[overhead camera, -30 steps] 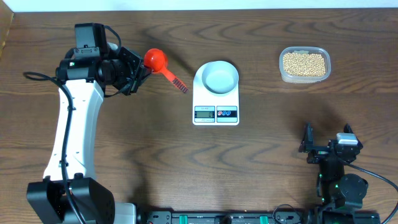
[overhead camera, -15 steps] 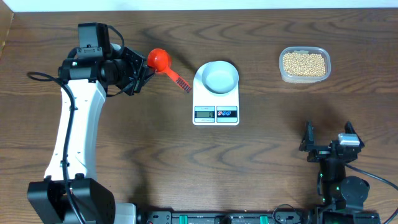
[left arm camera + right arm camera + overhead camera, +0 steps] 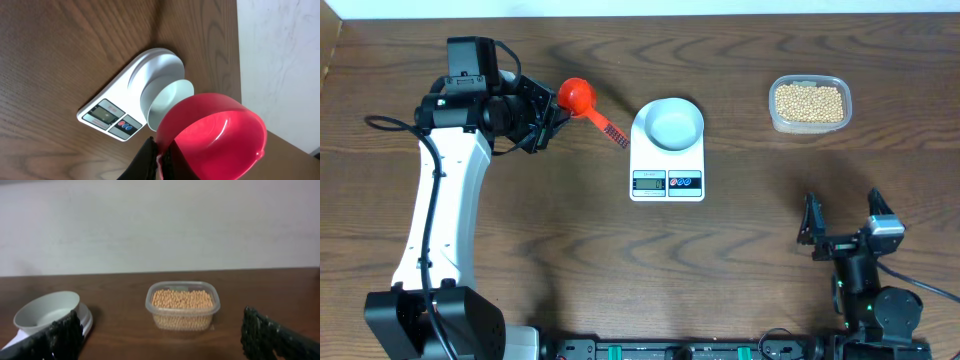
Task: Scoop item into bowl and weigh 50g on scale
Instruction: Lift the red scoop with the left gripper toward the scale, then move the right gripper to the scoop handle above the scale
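Note:
My left gripper (image 3: pixel 550 112) is shut on a red scoop (image 3: pixel 575 95), left of the scale; the scoop's striped handle (image 3: pixel 613 132) points toward the scale. In the left wrist view the black fingers (image 3: pixel 150 157) pinch the scoop (image 3: pixel 215 130) beside its empty cup. The white bowl (image 3: pixel 672 123) sits empty on the white scale (image 3: pixel 667 182), also seen as bowl (image 3: pixel 167 100) and scale (image 3: pixel 107 112). Tan beans (image 3: pixel 809 100) fill a clear tub at the back right. My right gripper (image 3: pixel 843 222) stands open at the front right, facing the beans (image 3: pixel 182 299) and bowl (image 3: pixel 45 310).
The clear plastic tub (image 3: pixel 775 118) stands right of the scale, with bare wood between them. In the right wrist view the tub (image 3: pixel 182 321) lies well ahead, and a pale wall runs behind the table's far edge.
My left gripper has carried the red scoop slightly right, toward the scale. The right gripper has risen a little, still open.

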Robot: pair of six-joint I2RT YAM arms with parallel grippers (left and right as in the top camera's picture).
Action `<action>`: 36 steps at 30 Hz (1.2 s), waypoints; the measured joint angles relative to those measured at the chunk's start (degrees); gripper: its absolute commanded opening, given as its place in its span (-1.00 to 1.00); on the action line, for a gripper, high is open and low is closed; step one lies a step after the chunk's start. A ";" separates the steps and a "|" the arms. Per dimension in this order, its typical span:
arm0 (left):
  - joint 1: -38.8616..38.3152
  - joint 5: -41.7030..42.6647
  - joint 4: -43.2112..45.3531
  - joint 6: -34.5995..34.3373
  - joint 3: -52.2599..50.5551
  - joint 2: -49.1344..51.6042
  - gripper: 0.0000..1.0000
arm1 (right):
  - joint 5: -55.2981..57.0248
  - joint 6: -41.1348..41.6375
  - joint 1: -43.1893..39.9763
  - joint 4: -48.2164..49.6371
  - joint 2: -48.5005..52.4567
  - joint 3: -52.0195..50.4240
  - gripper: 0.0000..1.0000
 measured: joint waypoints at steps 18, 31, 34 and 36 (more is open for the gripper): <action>0.00 0.02 0.11 -0.04 0.00 0.00 -0.86 | -5.11 -0.48 -0.02 -13.68 48.19 36.98 0.99; 0.00 0.02 1.57 -1.66 0.00 0.00 -0.85 | -38.14 8.72 0.02 8.33 67.91 42.29 0.99; 0.00 0.02 1.90 -1.75 0.00 0.00 -0.85 | -40.44 16.48 0.00 14.78 70.25 42.38 0.99; -0.04 0.00 2.38 -1.77 0.00 0.00 -0.86 | -41.24 22.05 0.02 18.51 71.84 42.51 0.98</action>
